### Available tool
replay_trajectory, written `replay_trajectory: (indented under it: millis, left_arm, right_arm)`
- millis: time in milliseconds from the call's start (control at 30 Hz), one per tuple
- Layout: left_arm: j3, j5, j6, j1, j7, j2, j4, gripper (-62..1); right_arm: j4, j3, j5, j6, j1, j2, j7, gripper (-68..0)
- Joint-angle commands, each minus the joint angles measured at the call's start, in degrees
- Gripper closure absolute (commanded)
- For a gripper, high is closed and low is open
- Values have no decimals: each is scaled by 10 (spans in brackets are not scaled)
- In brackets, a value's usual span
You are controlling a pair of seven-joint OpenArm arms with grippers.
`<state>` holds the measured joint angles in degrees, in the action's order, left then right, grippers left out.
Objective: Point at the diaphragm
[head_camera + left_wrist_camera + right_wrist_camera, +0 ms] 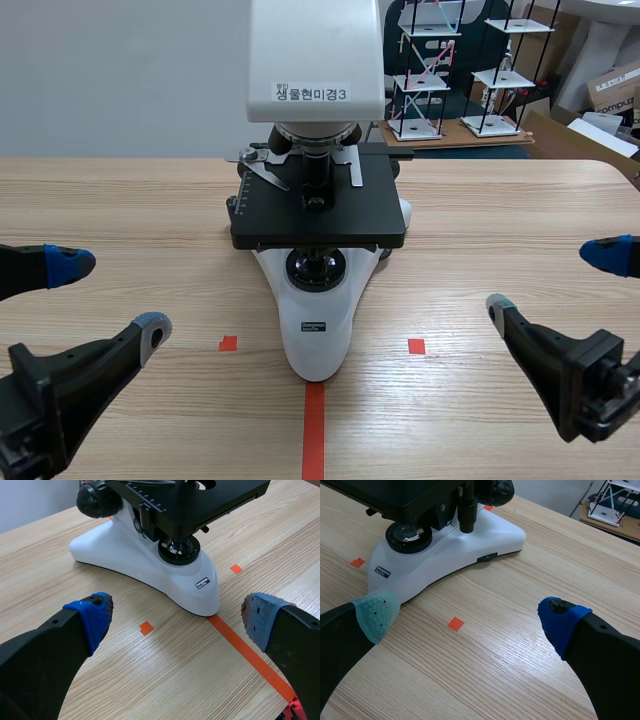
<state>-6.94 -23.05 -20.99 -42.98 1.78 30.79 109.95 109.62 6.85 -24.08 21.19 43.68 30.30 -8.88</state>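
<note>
**Left gripper** [177, 620]: fingers spread wide, one pad blue and one grey, both bare, nothing between them but an orange-red tape square [146, 628]. It rests low over the table [500, 220].

**Right gripper** [469, 617]: fingers likewise spread wide, one pad grey-green and one blue, holding nothing. Another tape square [455, 624] lies between them.

**Microscope** [315, 340]: stands ahead of both grippers, apart from each. The nose of its white base points between the two, onto the tape line [313, 430]. No finger touches it.

**Lamp ring** [316, 270]: a round black ring on the base, ahead of and between the grippers.

**Stage** [370, 215]: a black plate directly above the ring, farther from the fingers than the nose of the base.

**Diaphragm** [316, 250]: judged to sit under the stage, just above the lamp ring. It is mostly in shadow, and its lever cannot be made out.

**Progress:** pointing not begun. Neither gripper aims at the underside of the stage. What is left is for one arm to reach in low until a fingertip stands at the gap between ring and stage.
</note>
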Motion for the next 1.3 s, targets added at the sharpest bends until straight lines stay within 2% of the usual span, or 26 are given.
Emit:
replay_trajectory:
  millis: [0,233,1167,1267]
  left_arm:
    - [-2,-8,3,0,8,-1,4,-540]
    - [-2,-8,3,0,8,-1,4,-540]
    - [-2,-8,3,0,14,-4,4,-540]
    - [-2,-8,3,0,14,-4,4,-520]
  right_arm:
    - [5,0,-6,-2,-8,3,-12,-608]
    - [5,0,-6,-2,-8,3,-33,-608]
    - [5,0,-6,-2,-8,3,-35,-608]
    - [5,0,-7,-2,-8,3,-35,-608]
